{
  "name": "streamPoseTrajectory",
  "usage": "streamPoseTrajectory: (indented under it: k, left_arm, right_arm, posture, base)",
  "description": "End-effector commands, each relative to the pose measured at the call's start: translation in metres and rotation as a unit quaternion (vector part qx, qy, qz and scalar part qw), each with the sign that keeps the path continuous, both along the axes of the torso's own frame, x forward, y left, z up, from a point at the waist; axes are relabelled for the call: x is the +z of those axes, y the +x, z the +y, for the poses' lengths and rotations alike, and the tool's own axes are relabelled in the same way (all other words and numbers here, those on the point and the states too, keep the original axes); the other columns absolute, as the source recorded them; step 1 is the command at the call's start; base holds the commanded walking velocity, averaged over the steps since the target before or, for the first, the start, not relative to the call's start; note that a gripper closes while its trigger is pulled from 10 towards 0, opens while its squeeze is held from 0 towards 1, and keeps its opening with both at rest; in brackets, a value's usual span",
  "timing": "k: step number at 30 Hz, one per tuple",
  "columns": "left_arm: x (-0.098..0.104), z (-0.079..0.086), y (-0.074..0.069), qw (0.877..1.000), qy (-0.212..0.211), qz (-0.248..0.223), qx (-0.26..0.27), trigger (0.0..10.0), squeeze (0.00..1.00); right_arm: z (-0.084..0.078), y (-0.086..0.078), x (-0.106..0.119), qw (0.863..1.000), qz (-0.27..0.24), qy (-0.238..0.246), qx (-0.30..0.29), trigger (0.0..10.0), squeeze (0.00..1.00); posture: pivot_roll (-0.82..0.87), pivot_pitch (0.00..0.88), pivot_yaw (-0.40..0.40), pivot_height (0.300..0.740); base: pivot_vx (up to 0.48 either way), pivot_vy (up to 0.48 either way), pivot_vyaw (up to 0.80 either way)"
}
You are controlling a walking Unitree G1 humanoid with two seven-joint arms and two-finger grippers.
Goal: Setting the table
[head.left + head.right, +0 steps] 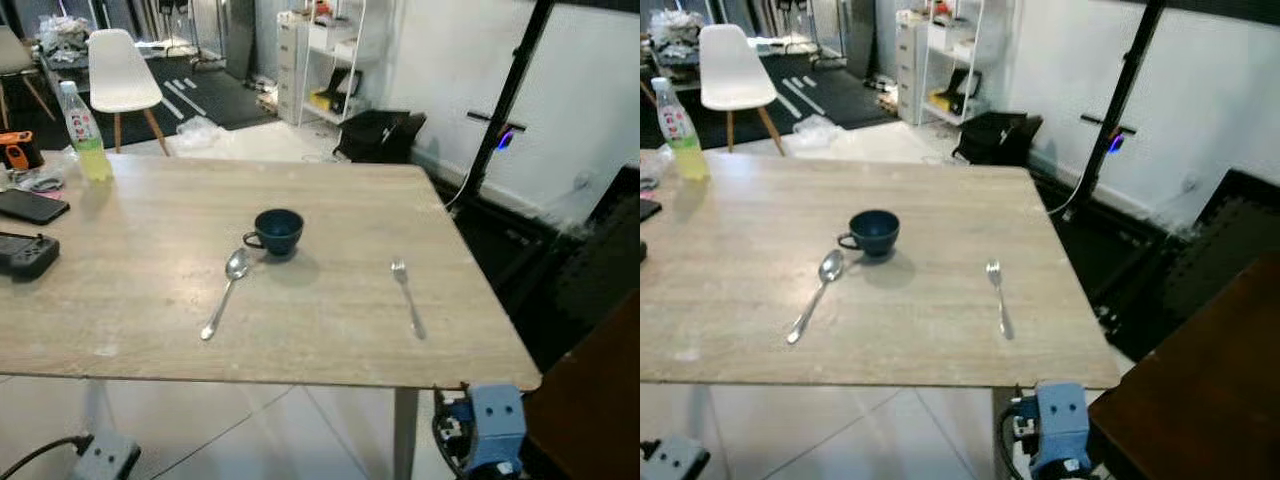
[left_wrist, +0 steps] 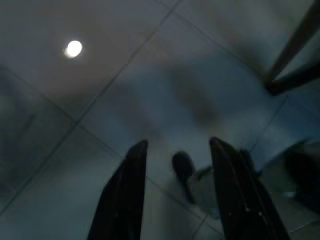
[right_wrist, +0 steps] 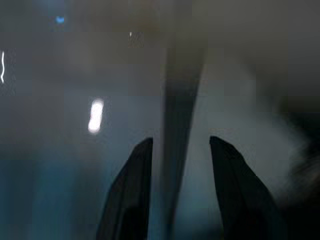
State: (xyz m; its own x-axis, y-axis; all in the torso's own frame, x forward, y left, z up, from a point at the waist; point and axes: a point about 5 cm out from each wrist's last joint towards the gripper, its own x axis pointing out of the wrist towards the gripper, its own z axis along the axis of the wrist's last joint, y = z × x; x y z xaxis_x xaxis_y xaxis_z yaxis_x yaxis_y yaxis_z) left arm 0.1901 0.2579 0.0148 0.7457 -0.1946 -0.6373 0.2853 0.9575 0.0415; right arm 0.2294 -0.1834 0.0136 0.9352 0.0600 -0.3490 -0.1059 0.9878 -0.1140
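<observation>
While both arms are moving below the bench edge, the left claw (image 2: 175, 195) is seen spread and empty above the tiled floor (image 2: 100, 100), and the right claw (image 3: 177, 195) is likewise spread, holding nothing, with a blurred bench leg (image 3: 180, 100) beyond its fingers. On the light wooden bench (image 1: 330, 330) a dark blue cup (image 1: 277, 231) is set near the middle, its handle turned toward a spoon (image 1: 226, 290) whose bowl lies just beside it. A fork (image 1: 408, 297) is laid well apart to the right, near the bench's right edge. At the far left a drink bottle (image 1: 85, 133), a phone (image 1: 30, 206) and a black controller (image 1: 25, 254) are gathered. A white chair (image 1: 120, 72) is seen beyond. The setting is judged barely begun. Trouble is most likely with the flat cutlery: a claw lowered too steeply could skid the fork off the near edge, and a reach for the spoon could knock the cup.
</observation>
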Motion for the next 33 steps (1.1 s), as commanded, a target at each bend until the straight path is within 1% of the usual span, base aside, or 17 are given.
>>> streamPoseTrajectory:
  k: [1,2,4,5,7,9,12,13,16,18,20,21,22,24,28,30,33]
  left_arm:
    - [-0.013,0.002,-0.009,1.0,0.014,0.025,0.007,10.0,0.0]
    - [-0.025,-0.001,-0.013,0.999,0.011,0.045,0.013,10.0,0.0]
    - [-0.03,-0.002,-0.015,0.998,0.018,0.054,0.012,10.0,0.0]
    - [-0.034,-0.004,-0.016,0.998,0.023,0.058,0.013,10.0,0.0]
    - [-0.038,-0.006,-0.017,0.998,0.025,0.055,0.014,10.0,0.0]
    - [-0.038,-0.006,-0.016,0.998,0.023,0.053,0.014,10.0,0.0]
    - [-0.049,-0.007,-0.017,0.997,0.047,0.059,0.003,10.0,0.0]
    - [-0.049,-0.007,-0.017,0.997,0.047,0.059,0.003,10.0,0.0]
    - [-0.061,-0.005,-0.019,0.996,0.067,0.062,0.019,10.0,0.0]
    - [-0.07,-0.004,-0.02,0.992,0.033,0.076,0.094,10.0,0.0]
    - [-0.072,-0.004,-0.02,0.991,0.026,0.08,0.108,10.0,0.0]
    - [-0.079,-0.013,-0.02,0.987,0.001,0.101,0.123,10.0,0.0]
    - [-0.079,-0.013,-0.02,0.987,0.001,0.101,0.123,10.0,0.0]
    - [-0.086,-0.031,-0.021,0.989,-0.021,0.124,0.084,10.0,0.0]
    - [-0.088,-0.035,-0.023,0.988,-0.017,0.13,0.077,10.0,0.0]
    - [-0.093,-0.036,-0.027,0.99,0.03,0.136,0.037,10.0,0.0]
    - [-0.097,-0.041,-0.03,0.988,0.026,0.154,0.01,10.0,0.0]
  right_arm:
    - [0.003,-0.026,-0.037,0.995,0.101,0.001,0.009,10.0,0.0]
    - [0.002,-0.031,-0.049,0.991,0.136,-0.009,0.013,10.0,0.0]
    - [-0.001,-0.033,-0.052,0.99,0.142,-0.013,0.002,10.0,0.0]
    - [-0.007,-0.031,-0.048,0.993,0.111,-0.02,-0.025,10.0,0.0]
    - [-0.016,-0.023,-0.031,0.995,0.048,0.028,-0.081,10.0,0.0]
    - [-0.018,-0.021,-0.026,0.995,0.033,0.039,-0.091,10.0,0.0]
    - [-0.017,-0.026,-0.043,0.994,0.101,0.004,-0.051,10.0,0.0]
    - [-0.017,-0.026,-0.043,0.994,0.101,0.004,-0.051,10.0,0.0]
    - [-0.007,-0.047,-0.073,0.982,0.187,0.013,-0.014,10.0,0.0]
    - [0.003,-0.067,-0.093,0.967,0.254,0.008,-0.007,10.0,0.0]
    - [0.004,-0.07,-0.096,0.965,0.261,0.001,-0.004,10.0,0.0]
    - [0.009,-0.079,-0.104,0.956,0.294,0.003,-0.009,10.0,0.0]
    - [0.009,-0.079,-0.104,0.956,0.294,0.003,-0.009,10.0,0.0]
    - [0.007,-0.086,-0.109,0.946,0.324,-0.003,-0.032,10.0,0.0]
    - [0.003,-0.087,-0.11,0.944,0.328,-0.007,-0.038,10.0,0.0]
    - [0.002,-0.089,-0.111,0.942,0.335,-0.006,-0.018,10.0,0.0]
    - [0.001,-0.089,-0.111,0.943,0.333,-0.004,-0.017,10.0,0.0]
  posture:
    - [0.06,0.059,0.019,0.74]
    - [0.06,0.057,0.014,0.74]
    - [0.06,0.056,0.009,0.74]
    - [0.06,0.057,0.007,0.74]
    - [0.06,0.058,0.012,0.74]
    - [0.06,0.058,0.012,0.74]
    - [0.03,0.052,0.017,0.74]
    - [0.03,0.052,0.017,0.74]
    - [0.03,0.049,0.008,0.74]
    - [0.02,0.048,-0.01,0.74]
    - [0.02,0.048,-0.01,0.74]
    - [0.03,0.044,-0.034,0.74]
    - [0.03,0.044,-0.034,0.74]
    - [0.02,0.042,-0.038,0.74]
    - [0.02,0.041,-0.039,0.74]
    - [0.01,0.039,-0.046,0.74]
    - [0.0,0.042,-0.046,0.74]
  base:
    - [0.0,0.0,0.0]
    - [0.0,0.0,0.0]
    - [0.0,0.0,0.0]
    - [0.0,0.0,0.0]
    - [0.0,0.0,0.0]
    - [0.0,0.0,0.0]
    - [0.0,0.0,0.0]
    - [0.0,0.0,0.0]
    - [0.0,0.0,0.0]
    - [0.0,0.0,0.0]
    - [0.0,0.0,0.0]
    - [0.0,0.0,0.0]
    - [0.0,0.0,0.0]
    - [0.0,0.0,0.0]
    - [0.0,0.0,0.0]
    - [0.0,0.0,0.0]
    - [0.0,0.0,0.0]
